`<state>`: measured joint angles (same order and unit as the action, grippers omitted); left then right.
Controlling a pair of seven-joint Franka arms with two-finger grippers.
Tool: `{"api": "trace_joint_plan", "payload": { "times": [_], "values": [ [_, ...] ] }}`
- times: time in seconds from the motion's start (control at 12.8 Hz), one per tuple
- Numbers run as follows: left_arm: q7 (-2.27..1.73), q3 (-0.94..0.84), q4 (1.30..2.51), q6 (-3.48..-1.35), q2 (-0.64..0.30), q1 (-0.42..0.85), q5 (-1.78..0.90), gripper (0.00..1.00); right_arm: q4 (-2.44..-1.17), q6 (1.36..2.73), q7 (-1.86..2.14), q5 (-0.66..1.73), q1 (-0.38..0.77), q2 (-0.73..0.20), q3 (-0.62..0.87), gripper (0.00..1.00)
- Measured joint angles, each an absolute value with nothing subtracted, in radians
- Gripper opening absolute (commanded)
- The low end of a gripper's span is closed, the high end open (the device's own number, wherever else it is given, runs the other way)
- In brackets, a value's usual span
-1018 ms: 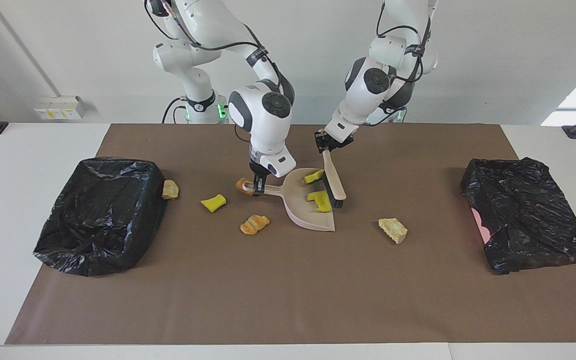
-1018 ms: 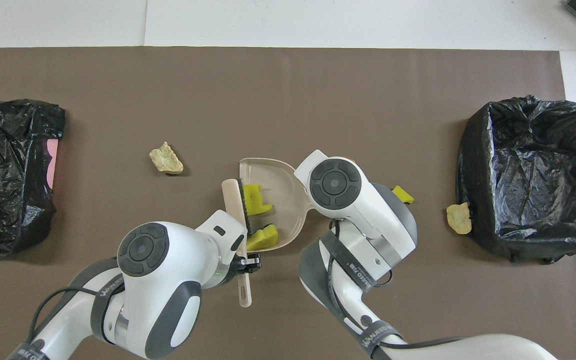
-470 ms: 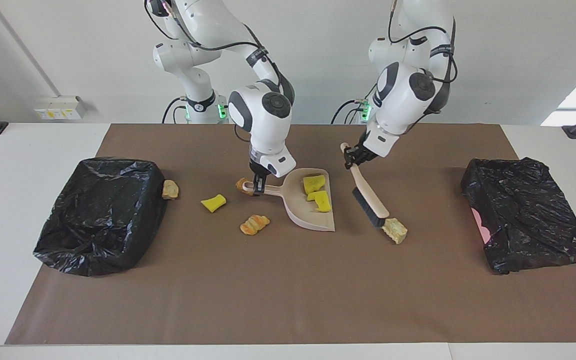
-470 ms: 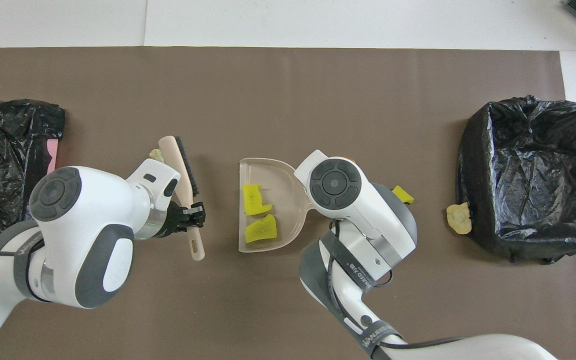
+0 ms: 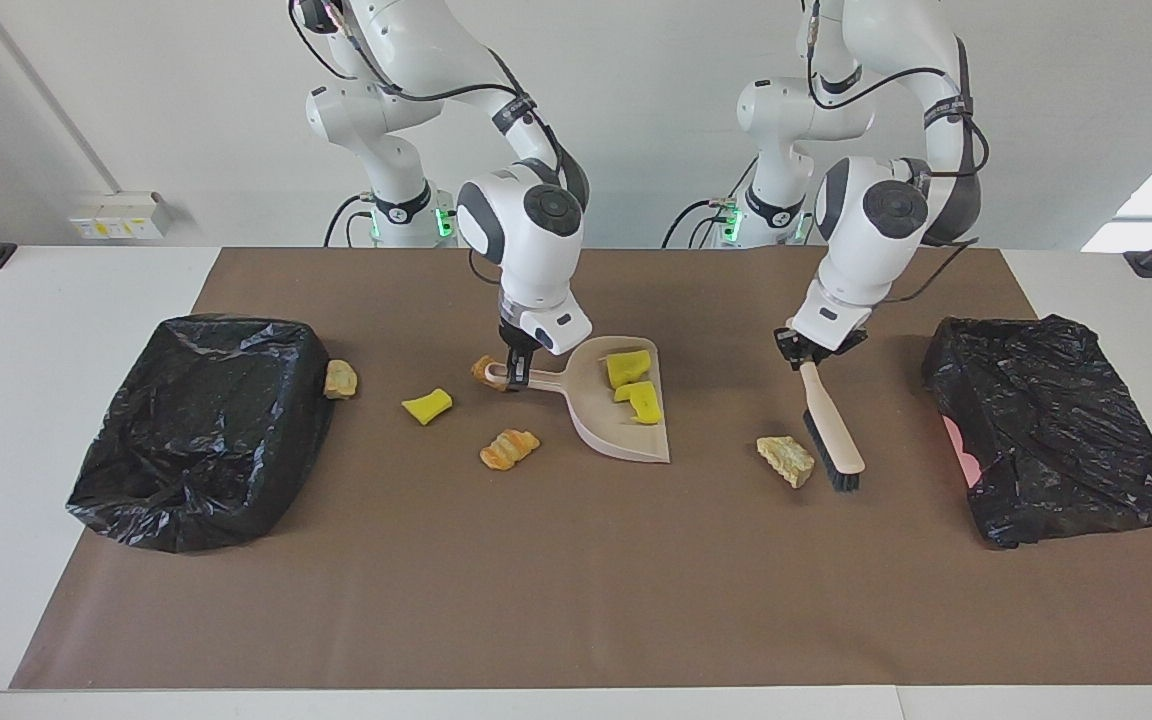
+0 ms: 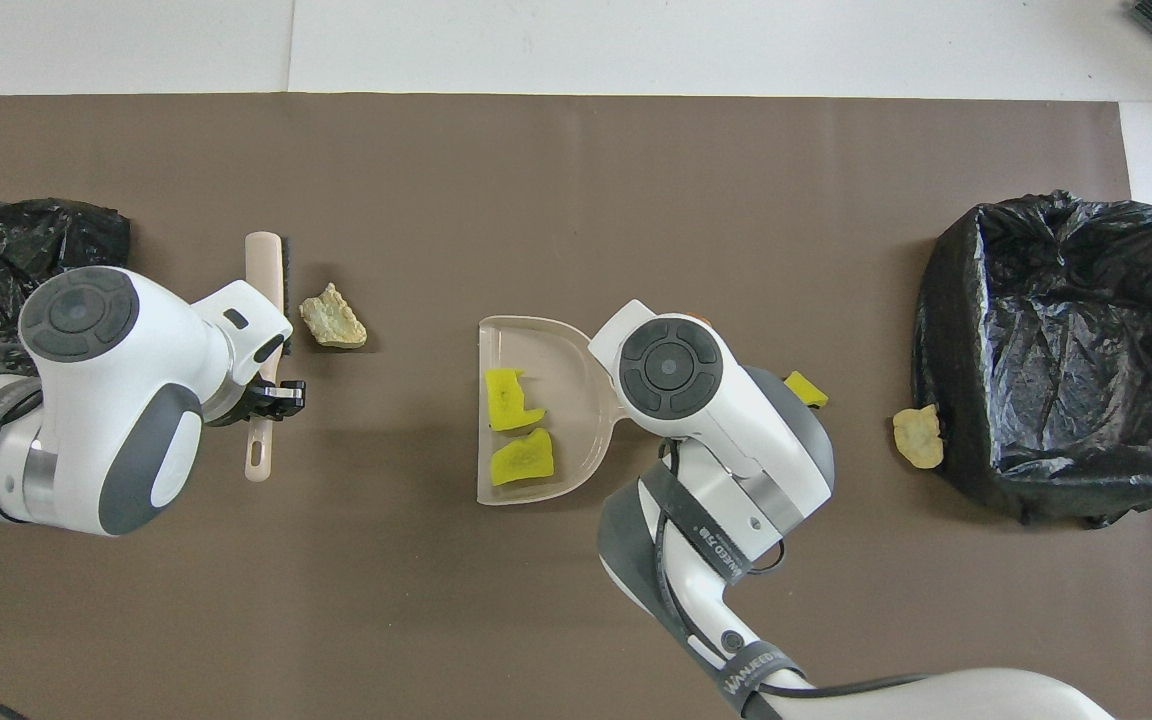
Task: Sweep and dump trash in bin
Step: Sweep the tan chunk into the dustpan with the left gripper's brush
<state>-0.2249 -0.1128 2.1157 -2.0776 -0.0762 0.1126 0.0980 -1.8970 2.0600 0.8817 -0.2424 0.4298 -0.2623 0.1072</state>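
Facing view, taking the dustpan at the middle of the brown mat on the counter as the landmark: well toward the right arm's end from it, a bin lined with black plastic is sitting with a tan chunk touching its side. Between that bin and the dustpan, a yellow wedge and an orange chunk are lying loose, and another orange chunk is resting right against the tip of the dustpan's handle. The right claw is clamping that handle, holding the pan flat on the mat with its mouth facing the left arm's end. Two yellow wedges are already lying inside the pan. Toward the left arm's end from the dustpan, a pale tan chunk is sitting on the mat, and just beside it the brush is hanging bristles-down, its handle clamped in the left claw. A second black-lined bin is standing well past that. Judging from this, the sweeping step is under way: the brush appears to be lining up at the chunk's side away from the pan. The next move likely calls for dragging the bristles toward the pan's mouth while the right claw is steadying it.
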Motion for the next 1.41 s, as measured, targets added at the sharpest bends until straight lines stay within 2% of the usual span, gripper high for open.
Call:
{"api": "trace_joint_plan", "payload": {
  "times": [0.16, 0.31, 0.55, 1.17, 1.41],
  "values": [
    [-0.205, -0.117, 2.081, -2.078, -0.141, 0.111, 0.122, 0.0, -1.897, 2.06, 0.882, -0.242, 0.43, -0.262, 0.107, 0.0],
    [-0.2, -0.13, 2.079, -2.075, -0.16, 0.114, 0.123, 0.0, -1.897, 2.06, 0.882, -0.242, 0.43, -0.262, 0.107, 0.0],
    [-0.198, -0.144, 2.105, -2.059, -0.154, 0.158, 0.109, 0.0, -1.897, 2.06, 0.882, -0.242, 0.43, -0.262, 0.107, 0.0],
    [-0.223, -0.152, 2.138, -1.95, -0.089, 0.43, -0.114, 0.0, -1.898, 2.059, 0.882, -0.242, 0.43, -0.262, 0.107, 0.0],
    [-0.239, -0.153, 2.138, -1.949, -0.082, 0.483, -0.158, 0.0, -1.898, 2.05, 0.88, -0.242, 0.425, -0.261, 0.107, 0.0]
  ]
}}
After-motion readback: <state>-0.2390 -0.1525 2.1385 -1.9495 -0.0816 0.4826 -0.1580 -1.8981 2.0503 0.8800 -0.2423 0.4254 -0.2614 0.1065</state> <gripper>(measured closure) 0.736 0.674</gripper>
